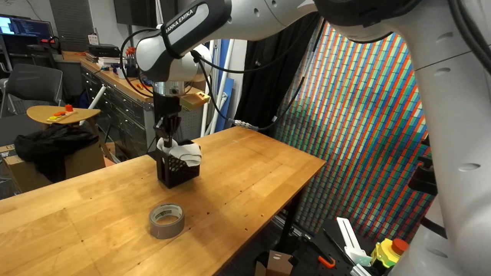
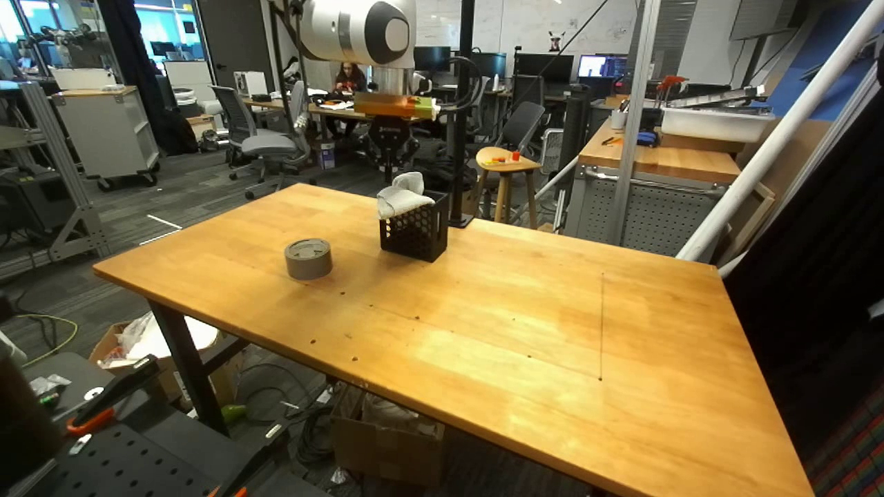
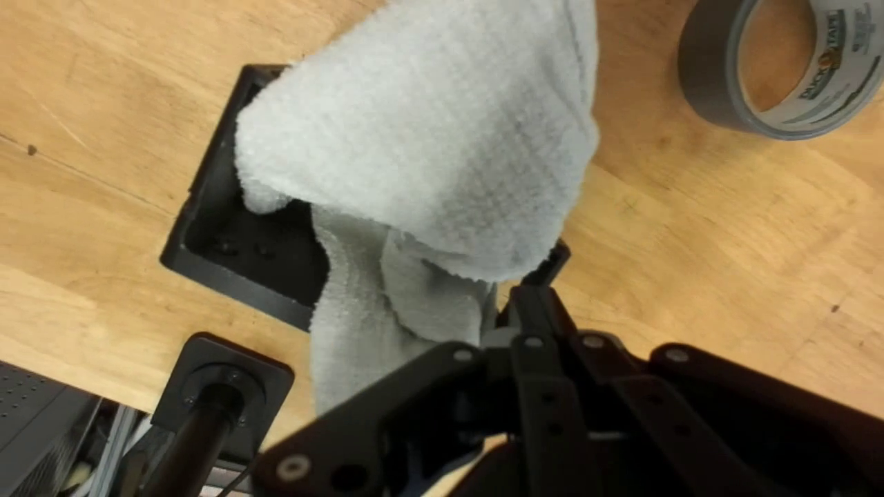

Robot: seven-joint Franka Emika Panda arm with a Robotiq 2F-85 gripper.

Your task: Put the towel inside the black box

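Observation:
The white towel (image 3: 428, 138) lies bunched over the top of the black box (image 3: 231, 279), partly in its opening and partly draped over its sides. In both exterior views the towel (image 1: 188, 154) (image 2: 400, 199) rises above the rim of the box (image 1: 176, 178) (image 2: 429, 231), which stands upright on the table. My gripper (image 3: 532, 293) points down at the box's edge, beside the towel. Its fingers are shut together, with no cloth visible between them. In the exterior views the gripper (image 1: 168, 142) (image 2: 388, 169) is right at the towel; its tips are partly hidden in an exterior view.
A grey roll of duct tape (image 1: 167, 226) stands on the wooden table (image 1: 245, 180) near the box. A black pole (image 2: 461, 103) with a square base (image 3: 228, 386) stands at the table edge close beside the box.

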